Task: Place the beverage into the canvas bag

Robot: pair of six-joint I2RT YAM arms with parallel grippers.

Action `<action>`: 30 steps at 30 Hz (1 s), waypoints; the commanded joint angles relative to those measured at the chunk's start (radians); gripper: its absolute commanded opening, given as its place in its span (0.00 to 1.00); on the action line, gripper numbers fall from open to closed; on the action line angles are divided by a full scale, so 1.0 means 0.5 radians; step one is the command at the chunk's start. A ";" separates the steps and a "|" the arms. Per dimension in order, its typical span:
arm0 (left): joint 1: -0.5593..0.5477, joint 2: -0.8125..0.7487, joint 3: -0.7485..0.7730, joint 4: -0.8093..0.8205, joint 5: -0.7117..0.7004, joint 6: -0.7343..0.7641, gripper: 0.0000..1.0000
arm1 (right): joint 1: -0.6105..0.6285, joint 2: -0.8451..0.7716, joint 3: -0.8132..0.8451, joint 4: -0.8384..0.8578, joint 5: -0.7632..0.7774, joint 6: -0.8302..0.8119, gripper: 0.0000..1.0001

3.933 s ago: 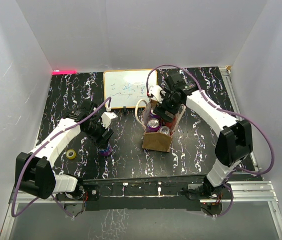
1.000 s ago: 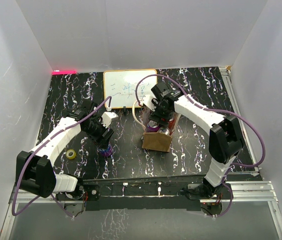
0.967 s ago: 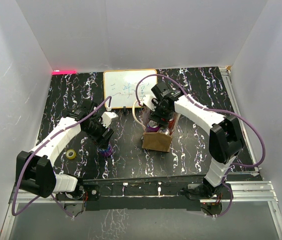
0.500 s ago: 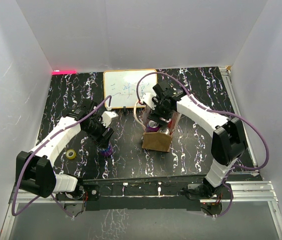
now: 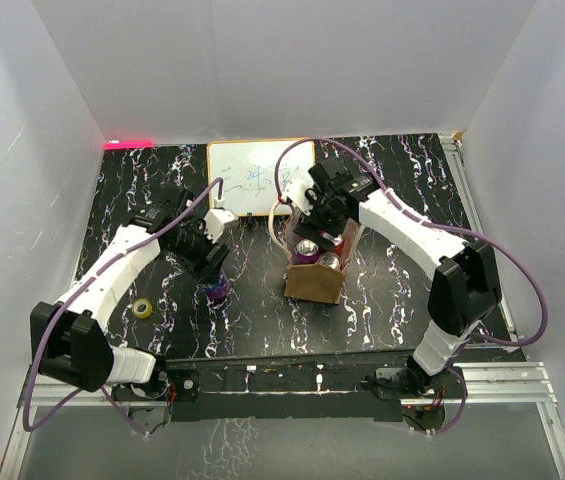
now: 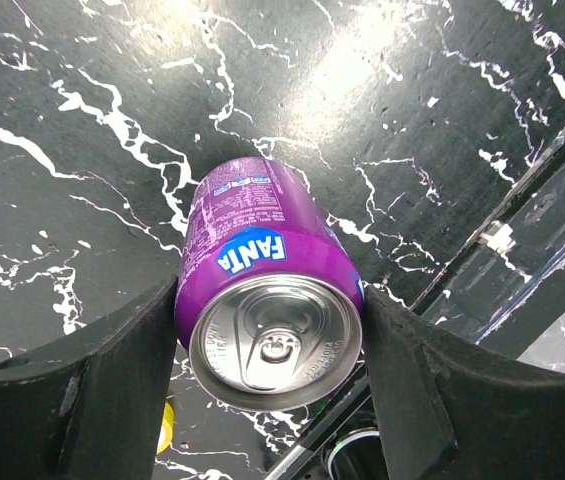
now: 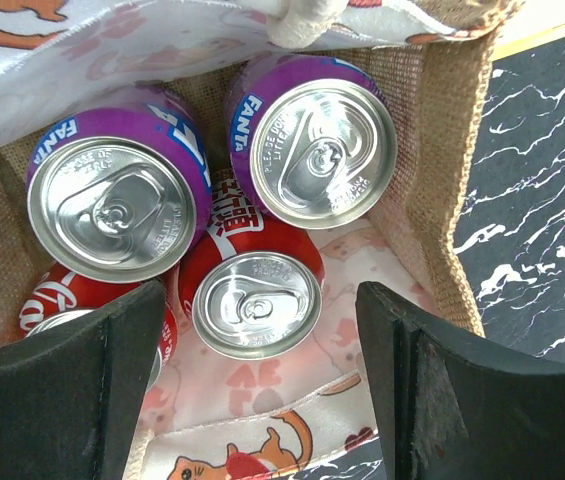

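My left gripper [image 6: 270, 345] [image 5: 209, 266] is shut on a purple Fanta can [image 6: 260, 250] [image 5: 216, 291], one finger against each side near the top, left of the bag. The tan canvas bag [image 5: 314, 283] [image 7: 440, 140] stands at the table's middle with cream handles. Inside it are two purple Fanta cans [image 7: 312, 150] [image 7: 117, 205] and two red cans [image 7: 254, 285] [image 7: 42, 305]. My right gripper [image 7: 259, 305] [image 5: 321, 214] hangs open above the bag's mouth, fingers spread wide and apart from the red can below them.
A yellow framed whiteboard [image 5: 253, 177] lies behind the bag. A yellow tape roll [image 5: 143, 308] sits near the left arm. White walls enclose the black marbled table [image 5: 392, 290], and a metal rail [image 5: 482, 372] runs along its near edge.
My right gripper has closed a little and shifted slightly. My left gripper has shifted slightly toward the back right with the purple can.
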State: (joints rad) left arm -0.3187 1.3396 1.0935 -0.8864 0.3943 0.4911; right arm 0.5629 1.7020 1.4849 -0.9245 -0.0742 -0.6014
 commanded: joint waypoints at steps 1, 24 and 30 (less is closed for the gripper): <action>-0.010 -0.055 0.217 -0.022 0.150 -0.028 0.00 | 0.010 -0.168 0.144 0.045 -0.073 0.031 0.79; -0.066 0.007 1.323 0.134 0.531 -0.434 0.00 | -0.024 -0.645 -0.142 -0.038 -0.887 -0.107 0.71; -0.221 0.213 1.525 0.159 0.525 -0.516 0.00 | -0.065 -0.780 -0.397 0.015 -0.999 -0.149 0.68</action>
State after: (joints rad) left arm -0.3714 1.3869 1.7813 -0.8562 0.6048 0.2733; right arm 0.5510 1.3769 1.3338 -0.9466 -0.5053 -0.6483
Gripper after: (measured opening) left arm 0.649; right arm 0.687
